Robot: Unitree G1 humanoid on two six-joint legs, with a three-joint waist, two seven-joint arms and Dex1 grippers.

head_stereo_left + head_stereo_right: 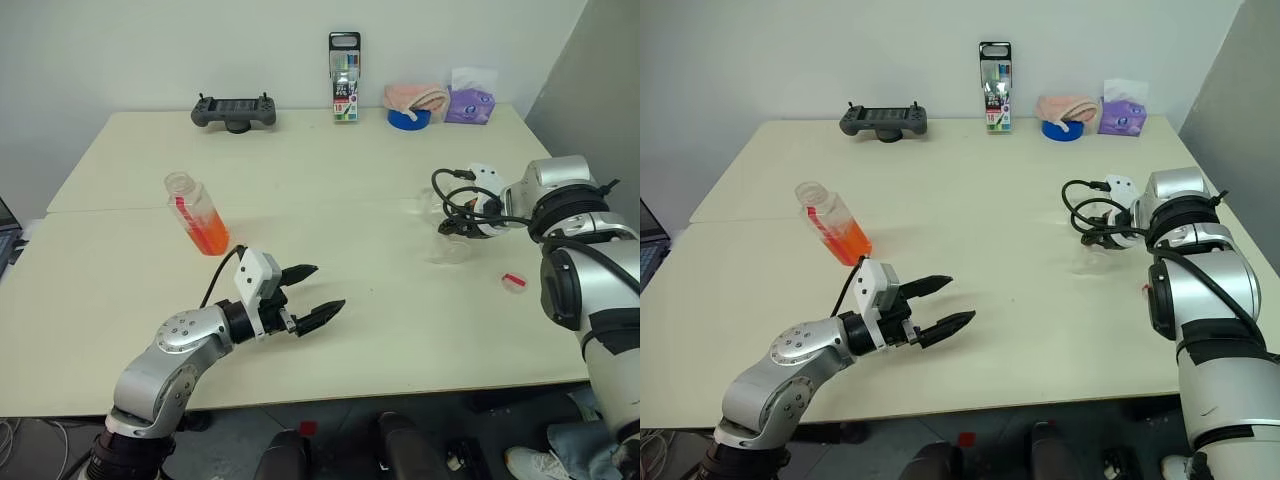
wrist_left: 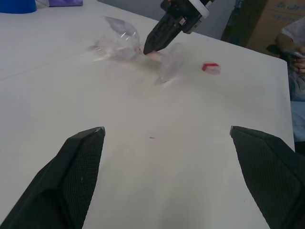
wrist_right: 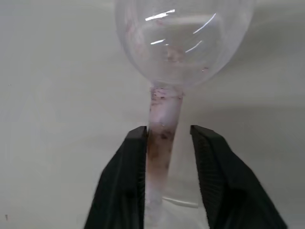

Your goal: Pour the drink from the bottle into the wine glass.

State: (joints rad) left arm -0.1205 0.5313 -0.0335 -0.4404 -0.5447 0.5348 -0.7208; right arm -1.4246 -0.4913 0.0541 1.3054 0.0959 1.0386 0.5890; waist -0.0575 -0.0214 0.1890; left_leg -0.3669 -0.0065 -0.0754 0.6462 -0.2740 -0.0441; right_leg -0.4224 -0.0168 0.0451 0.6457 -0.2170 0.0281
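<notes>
A pale table [image 1: 350, 300]. On its right side the right claw [image 3: 167, 143] is closing on the stem of the wine glass [image 3: 183, 43], which lies tipped on its side. The uncapped bottle [image 1: 196, 213], holding orange-red drink [image 1: 209, 233], stands at left. The left claw [image 1: 310, 294] hovers released, well apart from both. A red cap [image 1: 514, 281] lies near the glass.

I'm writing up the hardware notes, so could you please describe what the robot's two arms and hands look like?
Both arms are built of rounded silver-grey segments with black joints. The left hand has two black, pointed fingers with a textured surface and a white box mounted on its wrist, with a black cable running to it. The right hand is also black-fingered on a white wrist mount, with looping black cables.
</notes>
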